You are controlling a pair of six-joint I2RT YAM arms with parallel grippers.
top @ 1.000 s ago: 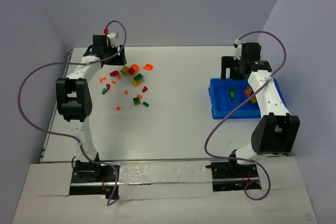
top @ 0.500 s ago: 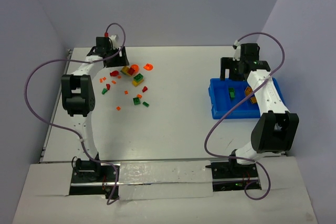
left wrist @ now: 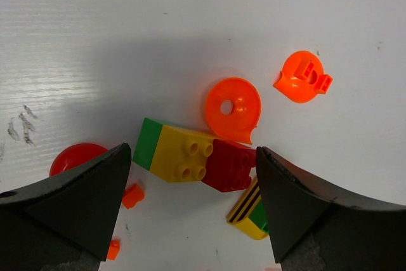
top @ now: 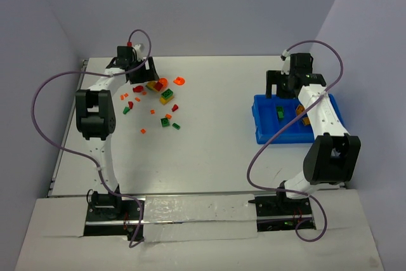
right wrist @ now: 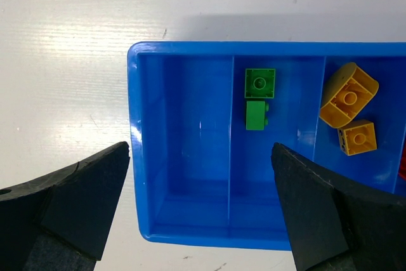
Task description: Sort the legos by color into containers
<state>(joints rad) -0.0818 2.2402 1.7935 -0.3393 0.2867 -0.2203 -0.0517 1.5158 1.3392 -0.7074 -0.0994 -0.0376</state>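
**Q:** What does the left wrist view show?

**A:** The left gripper, jaws spread wide and released, hangs over a row of joined bricks in green, yellow and red. The row lies on the white table. Whether the fingertips touch its ends is unclear. Just beyond lies an orange round piece with a hole, and apart from it a second orange piece. A red round piece is partly hidden by one fingertip.

**Q:** And the right side?

**A:** The right gripper, likewise unclenched, hovers above the blue bin, well apart from the loose pile. The bin's middle compartment holds two green bricks. The compartment to the right holds two yellow bricks.
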